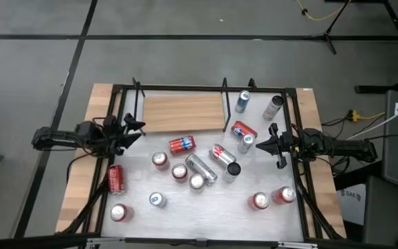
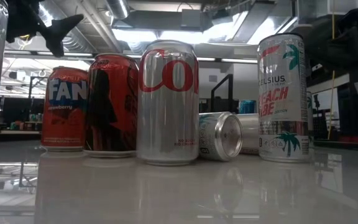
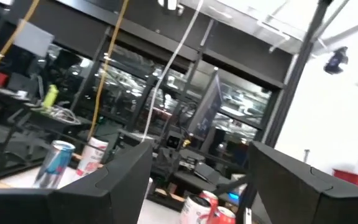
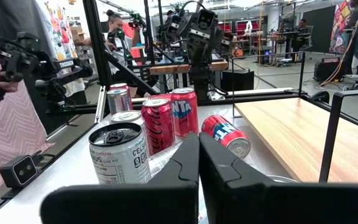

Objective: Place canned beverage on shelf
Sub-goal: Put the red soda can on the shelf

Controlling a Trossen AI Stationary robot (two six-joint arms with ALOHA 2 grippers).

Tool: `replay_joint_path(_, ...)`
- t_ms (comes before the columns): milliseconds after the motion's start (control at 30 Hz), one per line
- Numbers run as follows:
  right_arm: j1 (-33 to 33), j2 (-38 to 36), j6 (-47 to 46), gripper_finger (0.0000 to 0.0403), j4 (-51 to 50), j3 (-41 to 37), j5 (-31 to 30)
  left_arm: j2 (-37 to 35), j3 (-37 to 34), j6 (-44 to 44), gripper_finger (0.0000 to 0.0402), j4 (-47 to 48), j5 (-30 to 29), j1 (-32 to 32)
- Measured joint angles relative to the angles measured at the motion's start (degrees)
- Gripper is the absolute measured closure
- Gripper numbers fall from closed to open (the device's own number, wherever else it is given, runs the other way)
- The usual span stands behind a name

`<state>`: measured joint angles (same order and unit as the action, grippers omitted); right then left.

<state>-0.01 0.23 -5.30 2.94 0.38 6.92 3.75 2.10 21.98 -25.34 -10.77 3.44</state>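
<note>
shelf (image 1: 184, 113): matt light wood, thin black metal rails. cans (image 2: 167, 102) beside it: glossy metal. tabletop (image 2: 179, 193): smooth, reflective white.

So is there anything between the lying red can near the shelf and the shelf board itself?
Nothing visible. The lying red can rests just below the shelf, whose board looks bare there; only its thin black rail edges it.

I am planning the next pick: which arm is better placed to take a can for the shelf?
Probably left: its pincer is open beside the shelf, which holds no cans. The right pincer is shut, though nearer some cans.
</note>
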Motion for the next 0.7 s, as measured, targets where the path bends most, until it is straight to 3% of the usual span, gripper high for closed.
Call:
replay_joint_path(267,0.0,0.0,0.0,0.0403,0.0,0.0,0.0,16.4,12.4,-2.9,0.0149,2.0,-5.7,4.2)
replay_joint_path(567,0.0,0.0,0.0,0.0403,0.0,0.0,0.0,36.3,33.2,1.7,0.0161,24.1,-6.5,7.9)
replay_joint_path(700,0.0,0.0,0.0,0.0403,0.0,0.0,0.0,42.2,40.2,1.9,0.0161,29.6,-6.5,8.8)
